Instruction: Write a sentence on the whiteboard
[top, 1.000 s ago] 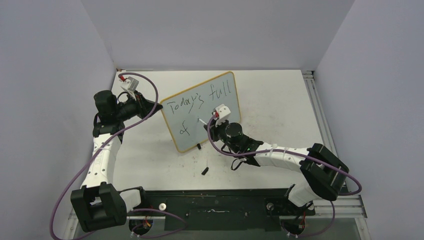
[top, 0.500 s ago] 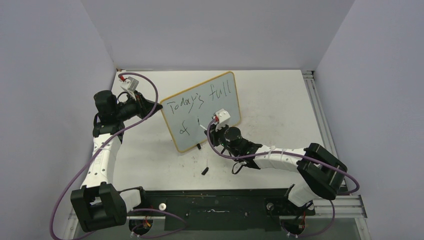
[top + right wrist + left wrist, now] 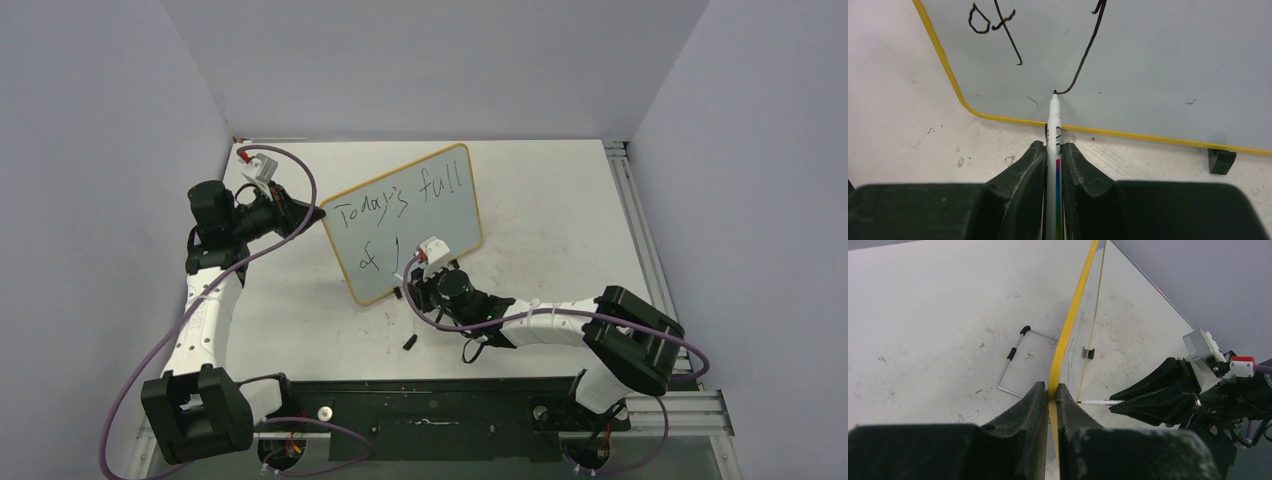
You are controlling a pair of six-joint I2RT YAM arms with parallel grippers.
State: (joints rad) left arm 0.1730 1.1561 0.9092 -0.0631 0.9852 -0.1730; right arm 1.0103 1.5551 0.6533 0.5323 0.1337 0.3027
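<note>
Left gripper (image 3: 1051,390): jaws clamped on the thin yellow frame of the whiteboard (image 3: 440,218), with the board's edge pinched between the two fingers.
Right gripper (image 3: 1053,146): jaws closed tight on the barrel of a slim white marker (image 3: 1054,122), which sticks out forward between the fingertips.
Whiteboard: it stands on its lower edge on the table (image 3: 560,220). Its frame runs straight ahead from the left gripper. Its glossy face fills the view ahead of the right gripper, with the lower frame just beyond those fingertips.
Sentence (image 3: 372,208): black handwriting. "Today's full" is on the upper line. "of" is on the lower line, ahead and to the left of the right gripper.
Marker tip: touching the board face straight ahead of the right fingertips, at the low end of a long curved black stroke (image 3: 1088,50), just above the lower frame.
Wire stand (image 3: 1009,367): bent metal rod with black sleeves, lying on the table ahead and to the left of the left gripper, behind the board.
Foot (image 3: 1221,161): black, under the lower frame, ahead and to the right of the right gripper.
Small black piece (image 3: 410,342): on the table beside the right gripper, clear of the board. It may be the marker's cap, but it is too small to tell.
</note>
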